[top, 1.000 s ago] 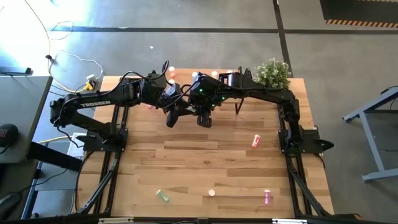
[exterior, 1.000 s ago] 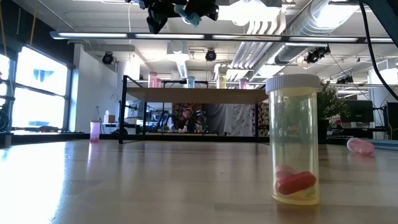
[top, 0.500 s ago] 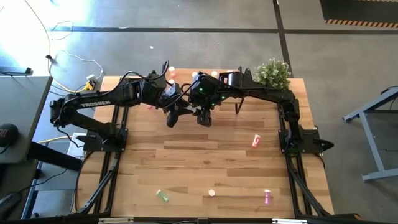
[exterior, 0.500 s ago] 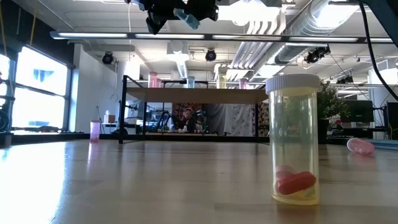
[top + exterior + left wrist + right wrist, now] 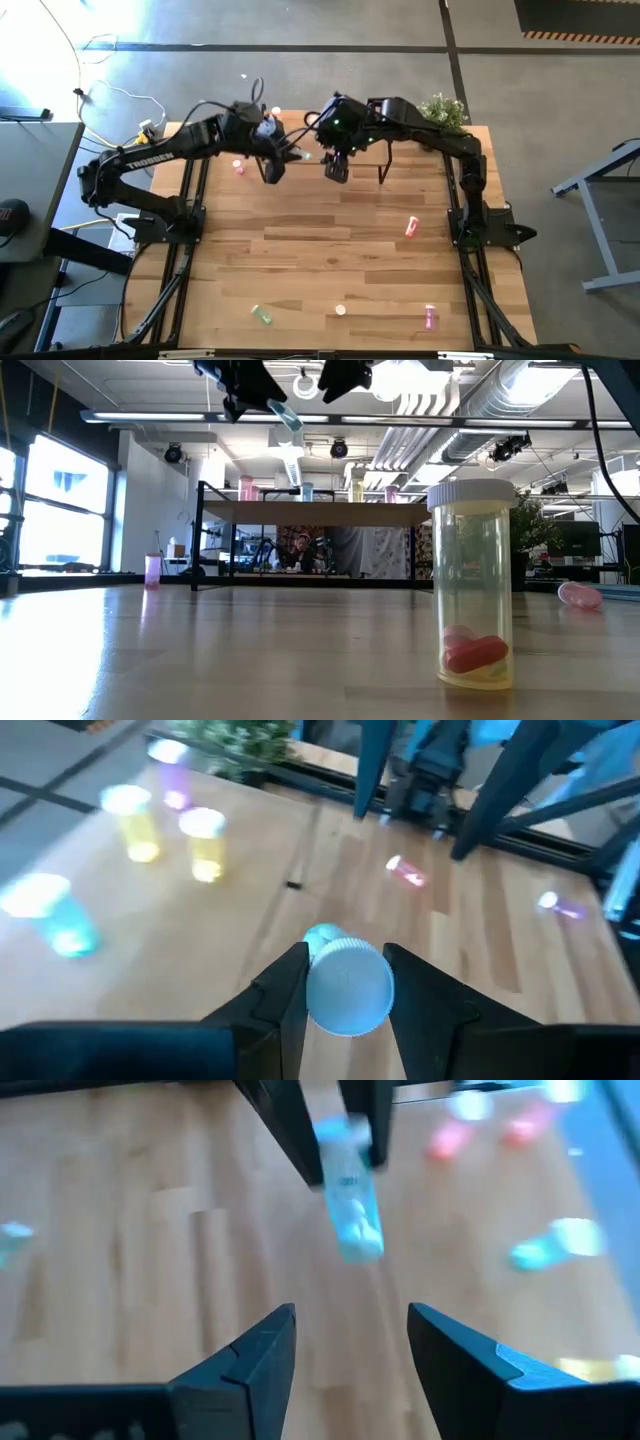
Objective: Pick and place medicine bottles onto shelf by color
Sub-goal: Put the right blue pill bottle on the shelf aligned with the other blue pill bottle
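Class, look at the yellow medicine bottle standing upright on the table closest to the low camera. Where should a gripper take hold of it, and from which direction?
Grip the yellow bottle around its straight cylindrical body just below the white cap, fingers on opposite sides, descending from above. It stands upright with bare tabletop around it, so a vertical approach looks unobstructed, and the wider cap should resist slipping through.

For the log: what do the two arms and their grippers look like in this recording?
Both arms are black and jointed, with thin black cables looping over their upper links. The left arm carries white TROSSEN lettering; the right arm shows none. The left gripper and right gripper each have two dark, flat, angular fingers.
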You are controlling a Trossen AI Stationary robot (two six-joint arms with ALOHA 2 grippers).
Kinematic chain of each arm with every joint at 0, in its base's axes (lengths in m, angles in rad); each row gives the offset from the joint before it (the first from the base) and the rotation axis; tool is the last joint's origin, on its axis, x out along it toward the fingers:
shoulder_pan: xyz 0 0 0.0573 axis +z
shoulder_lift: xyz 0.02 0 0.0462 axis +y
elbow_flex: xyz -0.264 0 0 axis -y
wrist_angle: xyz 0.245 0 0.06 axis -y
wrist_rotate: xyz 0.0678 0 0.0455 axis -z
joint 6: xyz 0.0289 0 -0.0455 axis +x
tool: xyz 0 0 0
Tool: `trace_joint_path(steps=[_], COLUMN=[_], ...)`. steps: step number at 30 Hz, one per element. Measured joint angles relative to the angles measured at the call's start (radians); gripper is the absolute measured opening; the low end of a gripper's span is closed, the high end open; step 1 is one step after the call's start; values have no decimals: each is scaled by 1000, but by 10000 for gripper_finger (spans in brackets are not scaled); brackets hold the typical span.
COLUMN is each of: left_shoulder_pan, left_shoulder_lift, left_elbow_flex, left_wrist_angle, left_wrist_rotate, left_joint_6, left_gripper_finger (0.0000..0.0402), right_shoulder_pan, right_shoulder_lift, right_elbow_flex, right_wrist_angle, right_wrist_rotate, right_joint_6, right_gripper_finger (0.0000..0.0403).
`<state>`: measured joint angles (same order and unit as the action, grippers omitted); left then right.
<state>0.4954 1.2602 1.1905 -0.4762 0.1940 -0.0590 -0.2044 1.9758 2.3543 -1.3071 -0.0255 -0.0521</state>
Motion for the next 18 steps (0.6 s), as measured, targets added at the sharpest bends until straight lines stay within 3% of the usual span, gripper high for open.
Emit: trace_joint_path(steps=[9,18], left_shoulder_pan=[146,209], left_shoulder_lift=[2,112], left_elbow_flex=[109,296], left_wrist_angle=[-79,-222], left_wrist_rotate=[-5,-58], left_joint_6=[74,160], left_gripper_finger=[106,106], right_shoulder_pan=[-84,-186], right_shoulder_lift=[-26,-27], right_elbow_flex=[2,2], right_wrist_angle=[-11,-15], right_wrist_rotate=[132,137], right_joint_6=[0,0], right_gripper_finger=[184,184])
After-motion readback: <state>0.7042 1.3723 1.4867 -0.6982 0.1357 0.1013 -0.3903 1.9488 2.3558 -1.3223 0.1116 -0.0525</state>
